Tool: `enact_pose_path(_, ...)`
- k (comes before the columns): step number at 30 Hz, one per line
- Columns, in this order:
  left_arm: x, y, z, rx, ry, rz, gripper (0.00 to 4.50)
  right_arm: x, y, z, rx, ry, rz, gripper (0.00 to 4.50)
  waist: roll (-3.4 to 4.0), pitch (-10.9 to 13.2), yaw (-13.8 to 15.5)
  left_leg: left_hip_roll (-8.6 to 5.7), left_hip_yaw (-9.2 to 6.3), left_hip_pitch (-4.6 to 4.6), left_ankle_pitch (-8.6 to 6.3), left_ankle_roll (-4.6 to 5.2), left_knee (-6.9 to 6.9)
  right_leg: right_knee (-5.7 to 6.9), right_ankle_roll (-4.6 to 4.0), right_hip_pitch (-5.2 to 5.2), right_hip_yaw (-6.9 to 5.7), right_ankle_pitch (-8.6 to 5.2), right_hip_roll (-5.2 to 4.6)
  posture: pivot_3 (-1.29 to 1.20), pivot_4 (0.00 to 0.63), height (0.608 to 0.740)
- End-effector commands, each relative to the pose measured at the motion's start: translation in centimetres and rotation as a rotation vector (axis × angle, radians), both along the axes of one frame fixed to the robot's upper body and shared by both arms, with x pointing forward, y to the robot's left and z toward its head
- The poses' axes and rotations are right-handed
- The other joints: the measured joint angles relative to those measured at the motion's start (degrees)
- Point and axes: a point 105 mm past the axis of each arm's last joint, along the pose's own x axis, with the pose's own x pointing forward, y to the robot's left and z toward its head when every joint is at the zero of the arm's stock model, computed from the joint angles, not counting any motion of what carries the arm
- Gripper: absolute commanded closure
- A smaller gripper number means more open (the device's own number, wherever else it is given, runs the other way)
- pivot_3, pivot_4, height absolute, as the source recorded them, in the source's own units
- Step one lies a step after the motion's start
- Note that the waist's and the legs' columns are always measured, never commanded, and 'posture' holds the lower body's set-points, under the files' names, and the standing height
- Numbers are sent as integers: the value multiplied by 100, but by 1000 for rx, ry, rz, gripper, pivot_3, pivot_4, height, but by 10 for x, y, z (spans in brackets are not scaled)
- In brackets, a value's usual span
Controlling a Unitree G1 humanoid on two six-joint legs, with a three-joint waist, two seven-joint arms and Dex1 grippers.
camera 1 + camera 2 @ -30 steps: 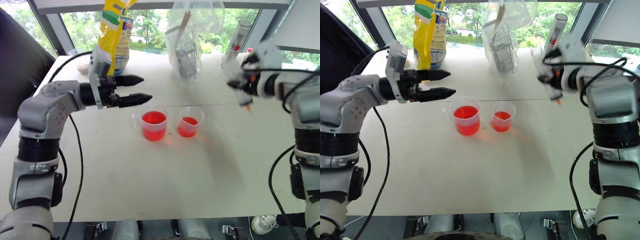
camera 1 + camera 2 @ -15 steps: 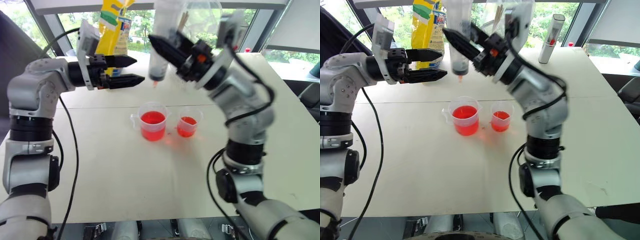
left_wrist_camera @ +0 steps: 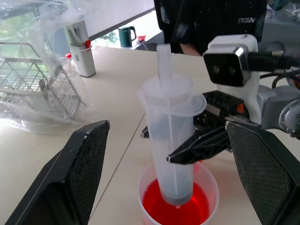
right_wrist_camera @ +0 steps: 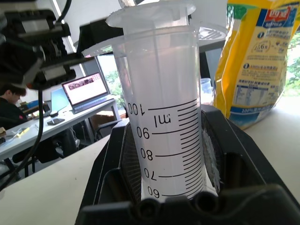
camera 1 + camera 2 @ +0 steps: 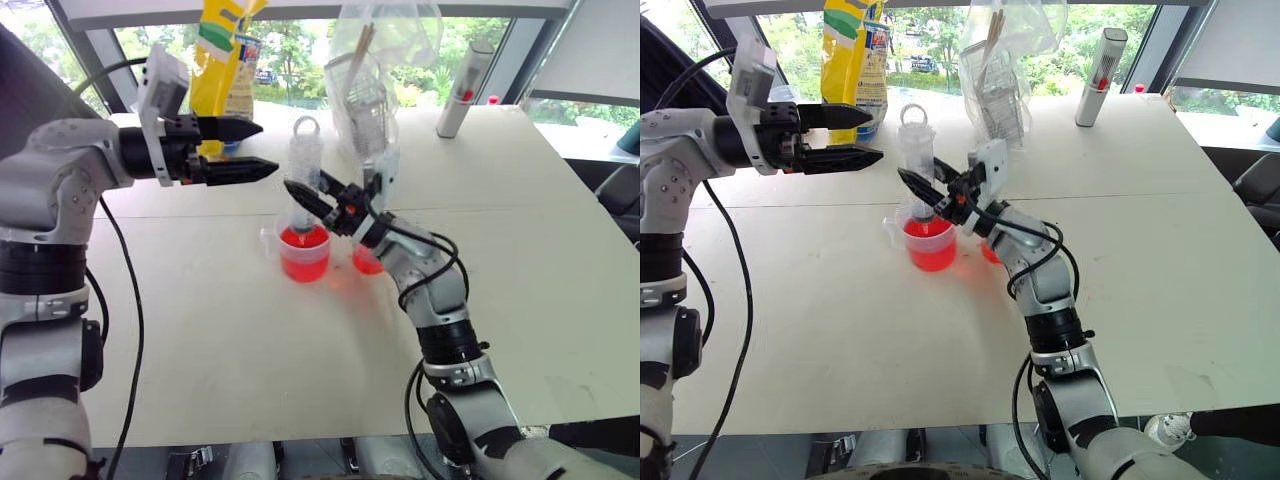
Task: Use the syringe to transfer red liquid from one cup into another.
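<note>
On the pale table (image 5: 250, 380), near its middle, the handled cup (image 5: 303, 253) of red liquid (image 5: 305, 238) sits with the smaller cup (image 5: 366, 260) just beside it, mostly hidden behind the right arm. The right gripper (image 5: 312, 204) is clamped on the syringe (image 5: 304, 175), holding it upright with its tip down in the handled cup; from the left wrist the tip looks to sit at the liquid's surface and the plunger is pushed down into the barrel. The left gripper (image 5: 258, 148) hangs level above the table just beside the syringe's top, its two black fingers spread wide and holding nothing. Further back stand a yellow bag (image 5: 225, 60), a clear bag over a wire rack (image 5: 375, 80), and a grey cylinder (image 5: 462, 90).
</note>
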Motion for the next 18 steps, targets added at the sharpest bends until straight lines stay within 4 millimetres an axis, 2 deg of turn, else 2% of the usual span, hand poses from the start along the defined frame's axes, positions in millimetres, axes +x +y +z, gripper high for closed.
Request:
enact_pose_path(1, 1, 0, 15, -23, -77, 10, 388, -6, 3, 7, 8, -59, 6, 3111, 0, 0, 6, 0, 0, 0, 0, 0, 0, 0, 0, 1, -1, 0, 0, 0, 150, 739)
enact_pose_path(10, 18, -24, 12, -27, -82, -15, 388, -5, 3, -6, -49, -83, -17, 3111, -1, 0, 9, -4, 2, 0, 0, -1, 3, -1, 0, 3, -1, 0, 0, 0, 150, 739)
enact_pose_path(17, 16, -36, 4, -19, -44, -73, 388, -5, 2, -8, -76, -98, -22, 3111, 0, 0, 1, -1, 1, 1, 0, -1, 2, 1, 0, 2, 0, 0, 4, 0, 150, 739)
enact_pose_path(18, 16, -37, 3, -17, -40, -78, 953, -5, 2, -8, -77, -99, -22, 3111, 0, 0, 3, -1, 1, 1, 1, -1, 2, 1, 0, 2, 0, 0, 5, 0, 150, 739)
